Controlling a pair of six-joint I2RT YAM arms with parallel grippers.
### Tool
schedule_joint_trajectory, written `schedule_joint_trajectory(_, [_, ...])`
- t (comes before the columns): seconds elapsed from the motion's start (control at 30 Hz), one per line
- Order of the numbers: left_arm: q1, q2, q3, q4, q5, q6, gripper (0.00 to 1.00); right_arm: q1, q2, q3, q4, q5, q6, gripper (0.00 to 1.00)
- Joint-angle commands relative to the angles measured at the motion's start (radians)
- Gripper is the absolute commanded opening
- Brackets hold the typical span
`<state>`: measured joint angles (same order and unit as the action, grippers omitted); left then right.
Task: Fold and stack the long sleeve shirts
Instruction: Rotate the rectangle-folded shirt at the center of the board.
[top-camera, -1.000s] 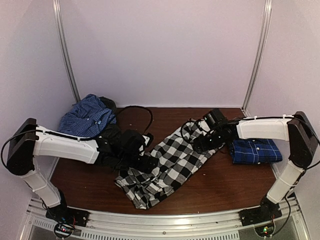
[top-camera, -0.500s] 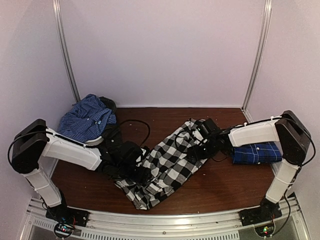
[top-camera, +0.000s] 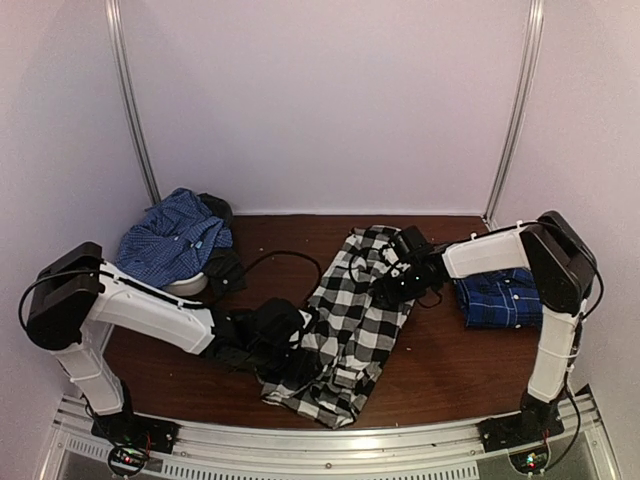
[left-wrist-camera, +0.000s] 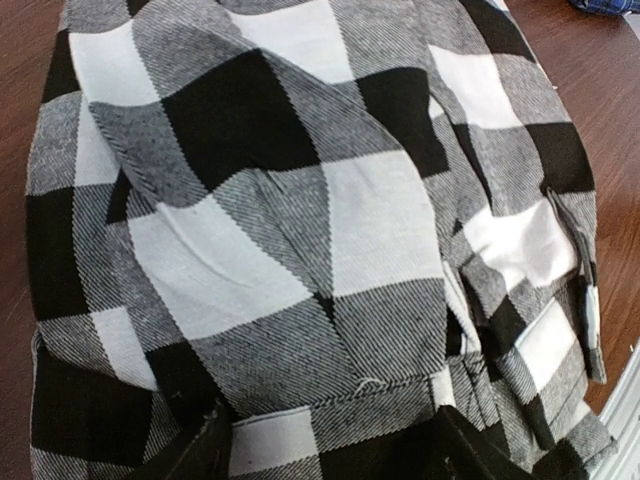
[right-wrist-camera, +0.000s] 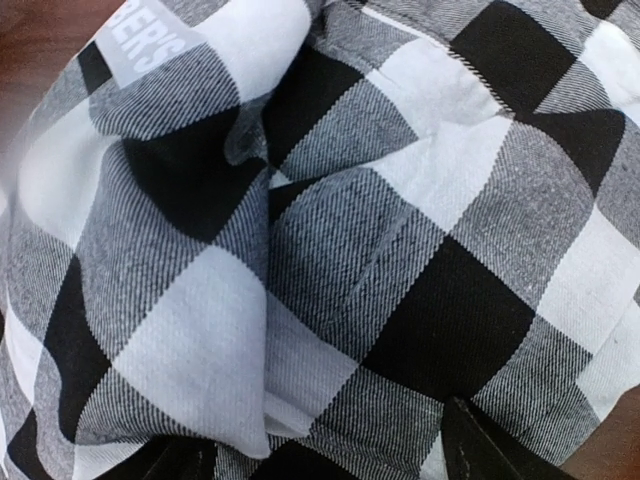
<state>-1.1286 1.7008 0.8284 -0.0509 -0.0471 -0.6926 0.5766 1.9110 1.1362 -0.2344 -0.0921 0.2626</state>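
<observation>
The left gripper (left-wrist-camera: 340, 447) and right gripper (right-wrist-camera: 325, 455) each pinch a bunch of the black-and-white check shirt (top-camera: 355, 310). Pulling apart evenly should flatten it.

Black-and-white check shirt (top-camera: 352, 315), diagonal, left tool (top-camera: 300, 366) at its near end, right tool (top-camera: 381, 294) at its far end

White rounded object (top-camera: 185, 285) — black cloth (top-camera: 223, 270) beside.

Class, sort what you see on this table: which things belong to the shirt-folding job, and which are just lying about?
Job: check shirt, folded blue shirt, crumpled blue shirt.
Lying about: white round thing, black cloth.
</observation>
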Motion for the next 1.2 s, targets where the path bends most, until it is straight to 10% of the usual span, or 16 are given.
schedule_joint_trajectory(0.0, [-0.02,0.109,0.09,-0.056,0.07,-0.01,0.7,-0.053,0.126,0.065,-0.061,0.057,-0.053,0.78])
schedule_joint_trajectory(0.33, [-0.045,0.23,0.329,-0.101,0.098,0.035,0.7,-0.132,0.215,0.282,-0.13,0.073,-0.142,0.78])
schedule_joint_trajectory(1.17, [-0.048,0.003,0.108,-0.023,0.063,0.076,0.72,0.06,-0.162,-0.02,-0.042,-0.002,-0.028,0.78])
